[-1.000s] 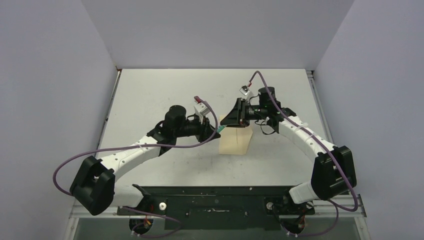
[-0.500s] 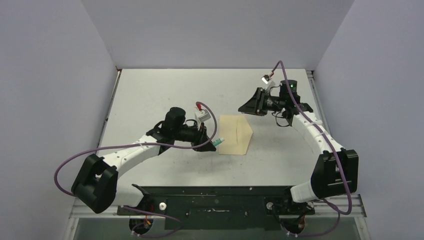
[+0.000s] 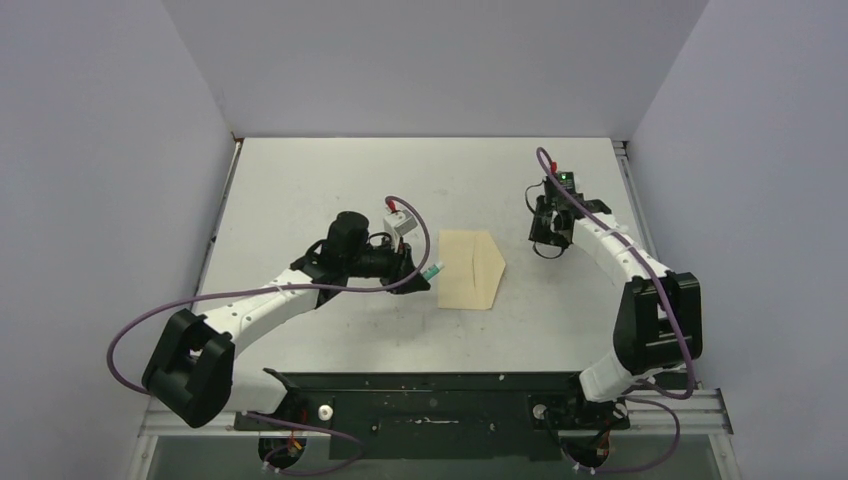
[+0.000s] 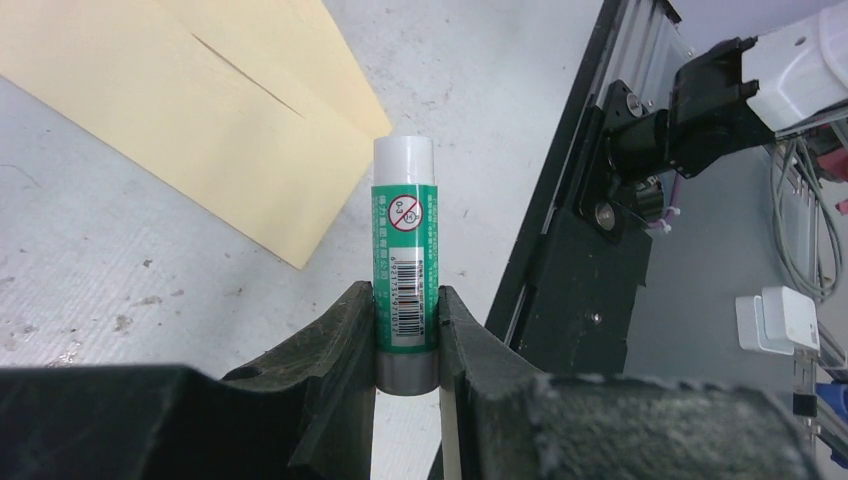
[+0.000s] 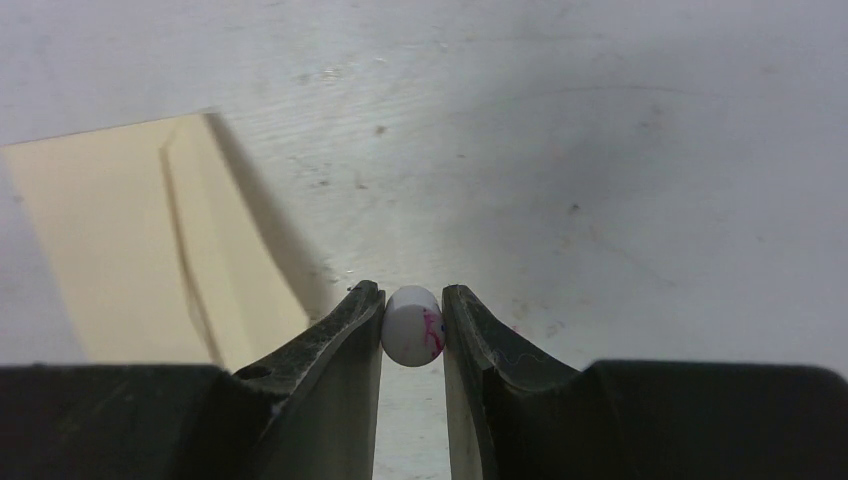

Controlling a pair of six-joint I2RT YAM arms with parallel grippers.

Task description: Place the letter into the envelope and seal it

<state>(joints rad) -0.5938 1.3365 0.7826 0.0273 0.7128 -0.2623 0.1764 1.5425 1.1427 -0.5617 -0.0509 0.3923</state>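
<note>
Two robot arms over a grey table point(image 3: 300, 190), a tan envelope lying flat between them.
On the left, the left gripper point(image 4: 406, 300) pinches a green glue stick point(image 4: 405, 230), its white tip pointing at the envelope point(image 3: 470, 270), which lies just beside it with its flap open. Further right, well apart from the envelope, the right gripper point(image 5: 412, 300) is clamped on a small white round piece point(image 5: 410, 326) with pink marks.
</note>
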